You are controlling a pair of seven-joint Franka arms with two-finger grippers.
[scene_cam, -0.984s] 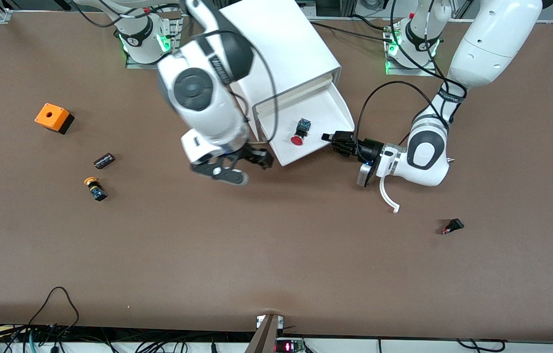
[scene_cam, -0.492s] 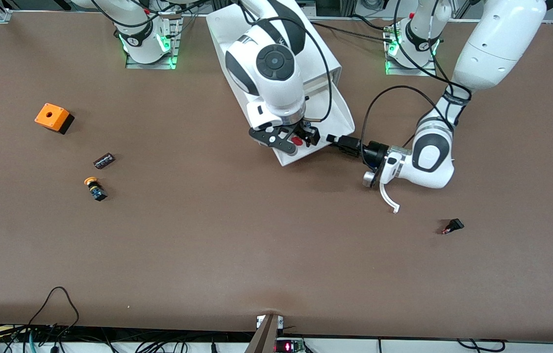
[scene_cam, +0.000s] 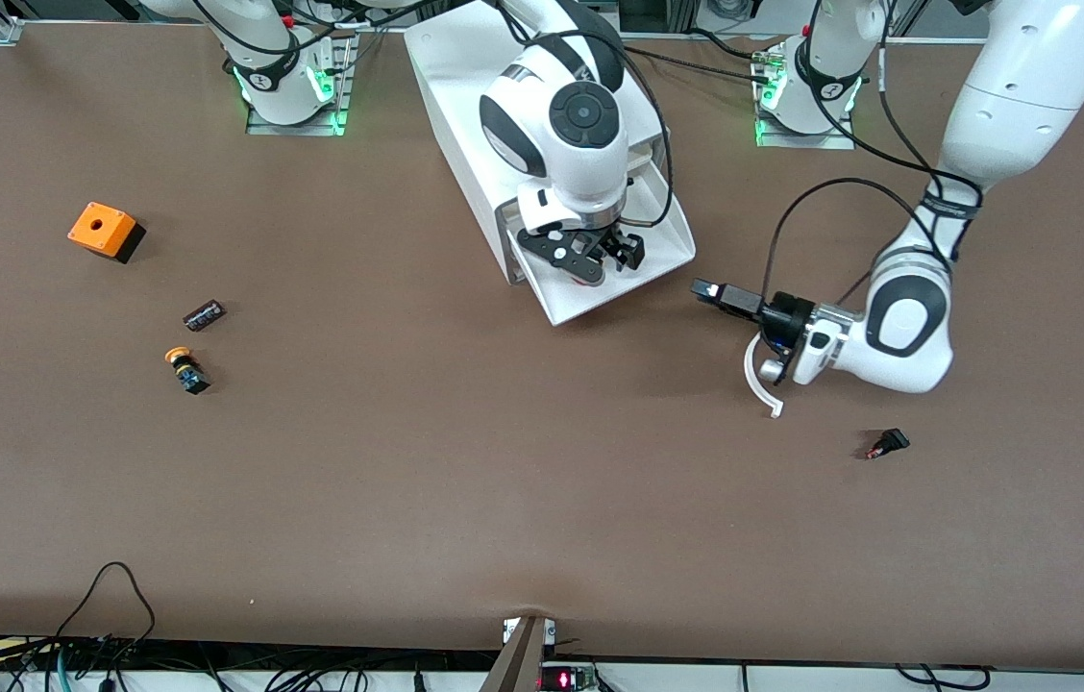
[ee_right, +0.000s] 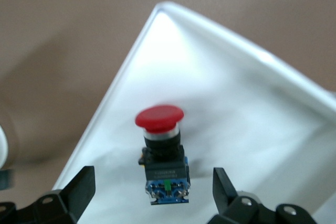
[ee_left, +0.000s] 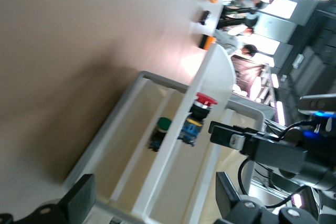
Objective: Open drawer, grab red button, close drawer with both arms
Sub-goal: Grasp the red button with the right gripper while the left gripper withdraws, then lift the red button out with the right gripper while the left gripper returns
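Stage one complete: wide shallow white plastic drawer (scene_cam: 662,245) pulled out of the white box cabinet (scene_cam: 475,106), projecting toward the front camera.

Stage two in progress, by judgement. Small push button with red mushroom cap and dark blue-black body (ee_right: 162,153) lying on the drawer floor, cap toward the drawer's front rim, not yet lifted. Right gripper (scene_cam: 588,258) positioned directly over the button, fingers spread wide, one on each side of the body, no contact visible in the right wrist view.

Left gripper (scene_cam: 710,291) clear of the drawer, over bare table at about 4 o'clock from the drawer's front corner, toward the left arm's end; fingers apart, holding nothing. Left arm still drawing back from the drawer.

Remaining: descent, closure on the button, lift out, then pushing the drawer shut.

Not part of the task: orange-capped button (scene_cam: 184,368) and orange box with a hole (scene_cam: 105,231), toward the right arm's end of the table.
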